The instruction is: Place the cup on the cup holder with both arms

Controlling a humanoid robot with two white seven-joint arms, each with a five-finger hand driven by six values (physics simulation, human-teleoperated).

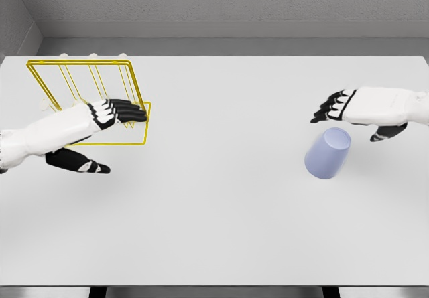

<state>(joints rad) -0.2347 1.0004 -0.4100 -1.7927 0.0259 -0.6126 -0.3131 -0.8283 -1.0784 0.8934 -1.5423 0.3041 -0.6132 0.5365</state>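
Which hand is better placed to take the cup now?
Probably the right hand: it hovers open just above the cup in the picture. The left hand is far across the table, over the yellow holder.

The left robot hand [110, 114] hides part of the yellow cup holder [80, 70].
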